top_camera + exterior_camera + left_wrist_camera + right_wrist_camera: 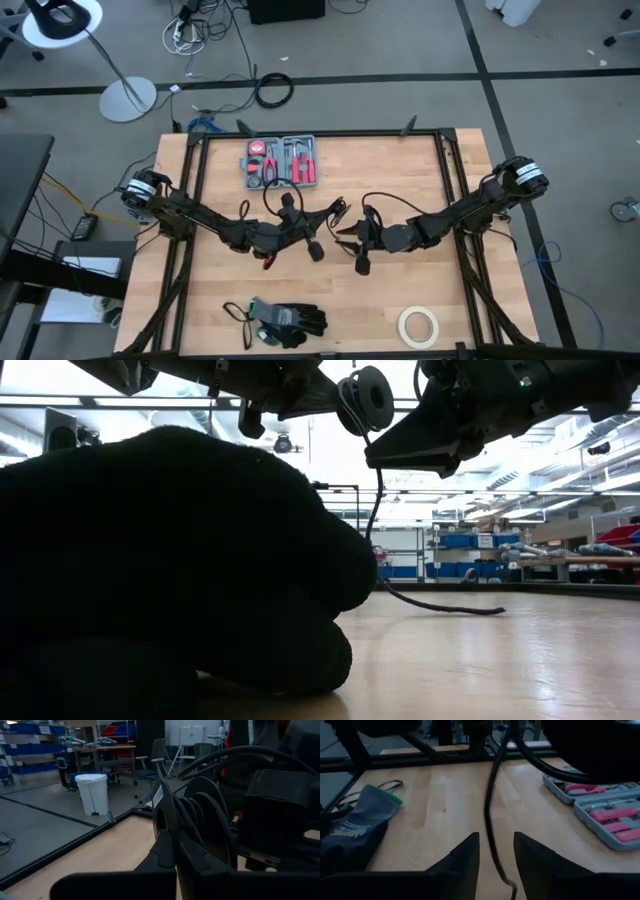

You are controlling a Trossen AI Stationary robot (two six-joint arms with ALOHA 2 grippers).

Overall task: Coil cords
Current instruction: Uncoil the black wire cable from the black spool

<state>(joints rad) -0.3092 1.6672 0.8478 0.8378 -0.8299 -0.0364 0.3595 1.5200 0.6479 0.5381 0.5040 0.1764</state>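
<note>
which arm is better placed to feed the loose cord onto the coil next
Right: its open pincer straddles the hanging cord. The left pincer is shut on the coil, so probably it just holds.

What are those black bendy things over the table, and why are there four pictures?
They are two robot arms. Each ends in a gripper, a hand with two fingers. One camera looks down from above, one sits at table height, and one rides on each wrist.

The left gripper is shut on a small round reel with a thin black cord wound on it. The cord's loose end hangs down to the wooden table. The right gripper is open, with the cord running between its fingers.

Also on the table: a grey case of tools, black gloves and a roll of tape. In the table-height picture, the big dark lump is probably the gloves right against the camera.
</note>
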